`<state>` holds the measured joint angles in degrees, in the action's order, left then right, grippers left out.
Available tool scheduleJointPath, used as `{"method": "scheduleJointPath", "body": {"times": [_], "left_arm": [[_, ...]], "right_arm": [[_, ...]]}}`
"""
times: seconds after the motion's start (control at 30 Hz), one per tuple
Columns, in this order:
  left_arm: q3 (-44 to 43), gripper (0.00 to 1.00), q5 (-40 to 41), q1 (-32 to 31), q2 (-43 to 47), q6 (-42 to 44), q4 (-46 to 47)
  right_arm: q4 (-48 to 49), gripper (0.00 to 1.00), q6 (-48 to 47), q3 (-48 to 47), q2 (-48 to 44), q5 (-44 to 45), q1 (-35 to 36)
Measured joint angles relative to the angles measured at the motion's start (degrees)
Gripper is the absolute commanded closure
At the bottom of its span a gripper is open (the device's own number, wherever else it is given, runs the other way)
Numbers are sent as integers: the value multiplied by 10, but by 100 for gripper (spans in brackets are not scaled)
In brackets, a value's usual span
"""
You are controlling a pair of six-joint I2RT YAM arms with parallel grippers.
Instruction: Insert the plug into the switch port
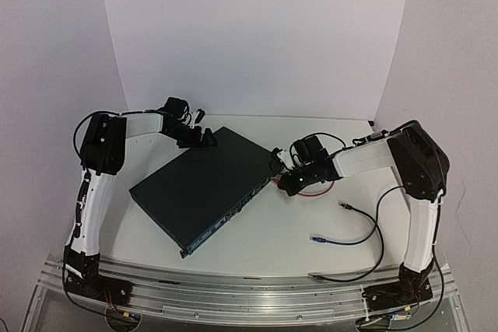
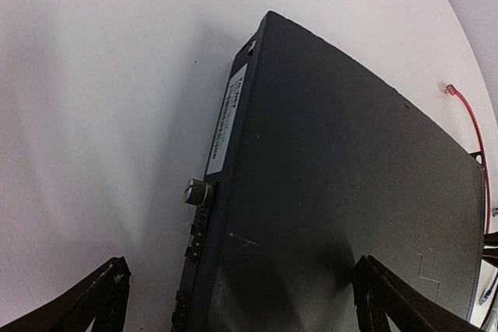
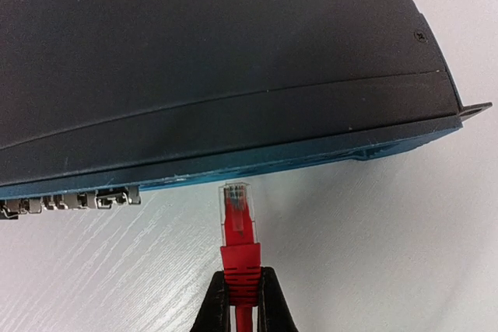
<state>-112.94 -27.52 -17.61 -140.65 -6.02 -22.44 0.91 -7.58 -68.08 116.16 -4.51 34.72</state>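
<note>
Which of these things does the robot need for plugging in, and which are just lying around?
For the job: the switch, the red plug, the right gripper pinching it, the left gripper open by the switch.
Just lying about: the blue-tipped cable, the black cable.

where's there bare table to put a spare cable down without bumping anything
Bare table lies in the near middle, between the switch and the blue-tipped cable, and along the far edge behind the switch. Crowded: right of the switch, where the right gripper holds the red plug just short of its front face, with a black cable lying beside it.
</note>
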Motion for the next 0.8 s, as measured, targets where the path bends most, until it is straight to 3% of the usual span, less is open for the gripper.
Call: {"method": "scheduleJointPath", "body": {"times": [0.8], "left_arm": [[-3,1,-28,0,-6,1,-2]], "right_arm": [[2,100,16,-7,0,-3,0]]}}
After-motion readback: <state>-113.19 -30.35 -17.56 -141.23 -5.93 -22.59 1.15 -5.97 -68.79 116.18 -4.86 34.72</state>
